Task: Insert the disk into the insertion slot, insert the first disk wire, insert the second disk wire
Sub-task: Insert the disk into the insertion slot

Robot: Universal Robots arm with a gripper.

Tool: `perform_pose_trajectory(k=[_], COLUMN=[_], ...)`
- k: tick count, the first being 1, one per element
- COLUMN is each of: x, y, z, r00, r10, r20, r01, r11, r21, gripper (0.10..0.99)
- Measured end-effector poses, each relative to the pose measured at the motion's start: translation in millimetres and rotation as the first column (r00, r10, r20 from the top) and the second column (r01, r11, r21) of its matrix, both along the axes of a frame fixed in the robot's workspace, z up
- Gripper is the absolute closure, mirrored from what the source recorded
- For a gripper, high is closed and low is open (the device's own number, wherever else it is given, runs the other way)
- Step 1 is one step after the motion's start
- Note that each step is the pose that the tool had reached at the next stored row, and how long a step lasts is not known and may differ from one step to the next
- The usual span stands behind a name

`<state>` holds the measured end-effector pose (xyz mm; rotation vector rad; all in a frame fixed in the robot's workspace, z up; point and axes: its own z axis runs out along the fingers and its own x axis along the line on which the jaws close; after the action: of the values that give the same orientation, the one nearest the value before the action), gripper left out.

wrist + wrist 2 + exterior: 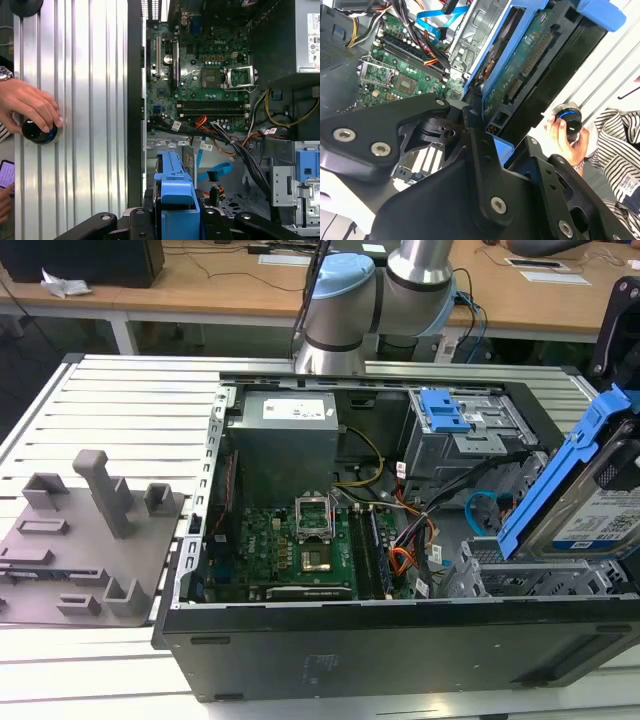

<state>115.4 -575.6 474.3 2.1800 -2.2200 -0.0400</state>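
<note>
1 disk (600, 505), framed by 1 blue carrier (555, 480), sits between the gripper's (176, 220) jaws, which are closed tight on the carrier's sides. 1 open computer case (400, 650) contains 2 grey cages: the insertion slot (530, 580) just below the jaws and a taller cage (455, 445) beyond them. The disk's long axis slants, with its lower end over the slot. 1 second disk wire (216, 172) curls ahead of the jaws.

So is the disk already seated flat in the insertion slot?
No: in the exterior view the disk stands steeply tilted, its upper end raised well above the insertion slot.
</note>
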Motion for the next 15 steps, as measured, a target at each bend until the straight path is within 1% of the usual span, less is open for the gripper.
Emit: perform_pose_trajectory(k=[15], x=[0.0], y=[0.0], z=[-11.7], r00=[1.0000], r10=[0.000], r20=[0.0000], r01=[0.000], r11=[1.0000], r21=[0.000], gripper=[0.722])
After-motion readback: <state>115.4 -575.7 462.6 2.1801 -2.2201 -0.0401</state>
